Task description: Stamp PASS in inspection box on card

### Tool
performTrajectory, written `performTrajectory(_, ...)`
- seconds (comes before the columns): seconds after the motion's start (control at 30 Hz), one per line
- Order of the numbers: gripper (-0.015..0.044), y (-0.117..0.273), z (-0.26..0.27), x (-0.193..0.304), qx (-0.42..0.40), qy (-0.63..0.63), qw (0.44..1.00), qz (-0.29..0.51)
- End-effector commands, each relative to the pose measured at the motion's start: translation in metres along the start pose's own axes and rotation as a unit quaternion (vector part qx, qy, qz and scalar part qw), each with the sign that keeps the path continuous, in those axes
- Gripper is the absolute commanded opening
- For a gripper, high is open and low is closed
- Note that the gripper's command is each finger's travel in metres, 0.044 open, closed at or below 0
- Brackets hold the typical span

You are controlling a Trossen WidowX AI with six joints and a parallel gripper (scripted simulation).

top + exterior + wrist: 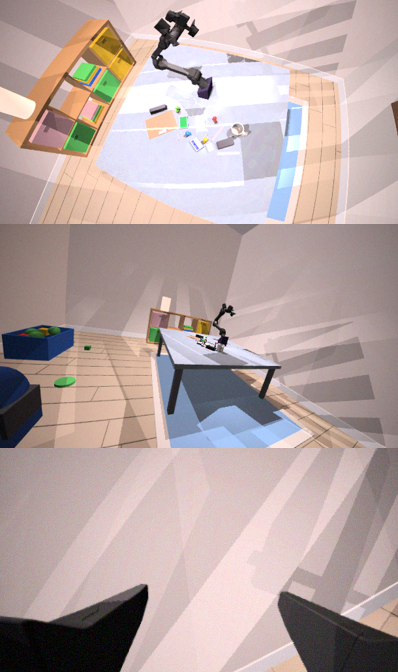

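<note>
My gripper (188,15) (214,595) is open and empty, raised high behind the bench, far from the small items; in the exterior view it is small. Small knobbed pieces that look like stamps stand on the bench: green (177,109), red (214,119), blue (187,133) and yellow (205,140). No lettering is readable, so I cannot tell which is PASS. A green pad (183,122) and a white-framed blue pad (196,144) lie among them. A bright white card-like sheet (200,123) lies between the green pad and the red piece; its box and any print are washed out.
A brown board (160,124) and a black bar-shaped object (158,109) lie at the left. A dark grey block (225,143), a pale strip (216,133) and a mug (237,129) (220,348) are on the right. A small white square (209,148) lies beside the yellow piece.
</note>
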State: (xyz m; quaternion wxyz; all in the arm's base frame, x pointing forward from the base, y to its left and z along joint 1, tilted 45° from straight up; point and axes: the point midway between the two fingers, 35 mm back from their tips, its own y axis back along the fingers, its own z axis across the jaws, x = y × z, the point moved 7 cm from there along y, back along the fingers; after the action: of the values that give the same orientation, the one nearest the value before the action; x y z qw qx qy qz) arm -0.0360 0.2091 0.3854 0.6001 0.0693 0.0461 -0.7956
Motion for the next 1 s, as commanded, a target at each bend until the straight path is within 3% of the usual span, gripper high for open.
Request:
performTrajectory(0.0,0.0374,0.001,-0.001,-0.001,0.002,0.0,1.0,-0.006)
performTrajectory(0.2,0.0216,0.039,-0.033,-0.035,0.073,-0.019,0.979,-0.19)
performTrajectory(0.4,0.0216,0.096,-0.072,-0.054,0.182,-0.051,0.911,-0.367)
performTrajectory(0.6,0.0216,0.161,-0.109,-0.048,0.307,-0.102,0.806,-0.496)
performTrajectory(0.8,0.0216,0.222,-0.142,-0.017,0.436,-0.175,0.677,-0.567)
performTrajectory(0.97,0.0216,0.263,-0.163,0.025,0.534,-0.253,0.564,-0.577)
